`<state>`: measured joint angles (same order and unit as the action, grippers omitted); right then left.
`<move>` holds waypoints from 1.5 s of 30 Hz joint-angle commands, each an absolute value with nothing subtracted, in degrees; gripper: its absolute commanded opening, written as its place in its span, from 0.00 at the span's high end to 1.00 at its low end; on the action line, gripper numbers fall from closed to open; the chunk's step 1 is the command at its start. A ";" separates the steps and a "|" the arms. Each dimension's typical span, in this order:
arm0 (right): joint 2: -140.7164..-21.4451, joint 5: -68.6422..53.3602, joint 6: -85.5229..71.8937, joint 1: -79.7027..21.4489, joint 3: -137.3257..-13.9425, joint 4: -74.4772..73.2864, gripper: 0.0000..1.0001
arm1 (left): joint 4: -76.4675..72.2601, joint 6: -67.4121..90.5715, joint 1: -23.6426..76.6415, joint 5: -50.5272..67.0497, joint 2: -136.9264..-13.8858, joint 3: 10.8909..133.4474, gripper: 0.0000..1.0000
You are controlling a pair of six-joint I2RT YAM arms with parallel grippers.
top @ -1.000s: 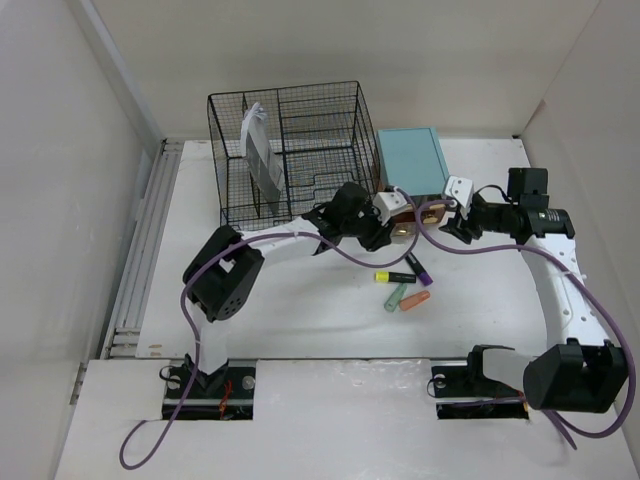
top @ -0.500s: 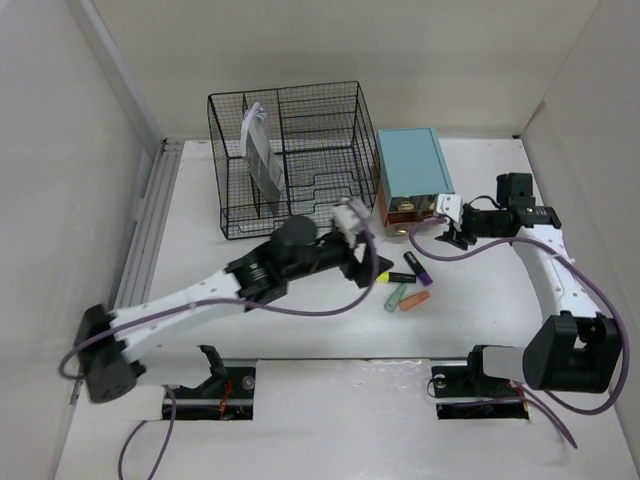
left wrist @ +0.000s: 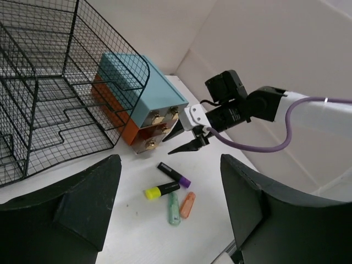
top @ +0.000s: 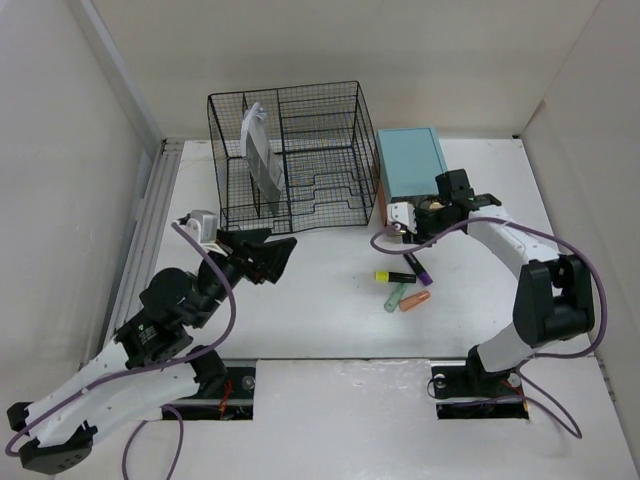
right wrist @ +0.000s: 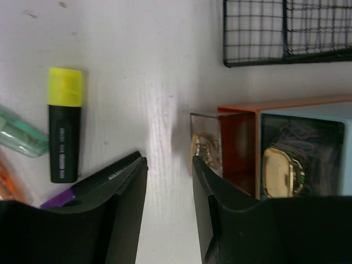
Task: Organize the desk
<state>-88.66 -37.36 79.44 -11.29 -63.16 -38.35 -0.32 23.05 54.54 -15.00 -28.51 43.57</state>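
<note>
From above, we see the left gripper (top: 272,255) has drawn back from the yellow highlighter (top: 393,276) toward the left side of the desk (top: 330,300), jaws apart. The right gripper (top: 400,228) has moved in against the teal drawer box (top: 410,160) by the far edge.

Left wrist view: the desk (left wrist: 137,220) spreads below the left gripper (left wrist: 168,176), its jaws wide.

Right wrist view: the right gripper (right wrist: 168,165) has its jaws apart over bare desk (right wrist: 137,55), a drawer knob (right wrist: 199,151) at one tip.

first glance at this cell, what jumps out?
The tall black wire organizer stands at the back of the desk, with the teal drawer box beside it on the right. The right end effector sits at that box's drawer fronts, jaws apart, with loose highlighters scattered just in front. The left end effector hangs wide open off to the left.
</note>
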 commanded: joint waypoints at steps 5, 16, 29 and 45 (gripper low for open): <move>-88.51 -31.82 73.13 -11.87 -64.95 -27.43 0.56 | 1.58 26.19 55.55 -20.04 -26.63 42.45 0.28; -91.40 -25.93 71.19 -11.87 -64.42 -25.22 0.56 | 1.58 26.19 55.55 -18.46 -26.63 42.45 0.27; -96.68 -24.61 71.19 -11.87 -67.41 -26.46 0.62 | 1.58 26.19 55.55 -18.46 -26.10 42.45 0.25; -91.94 -24.08 72.33 -11.87 -62.94 -32.52 0.95 | 1.05 26.19 55.55 -17.93 -25.58 41.93 0.23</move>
<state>-95.77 -24.40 72.25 -11.42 -64.64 -29.45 2.92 25.98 55.18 -18.41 -26.30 42.70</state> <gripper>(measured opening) 0.147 0.767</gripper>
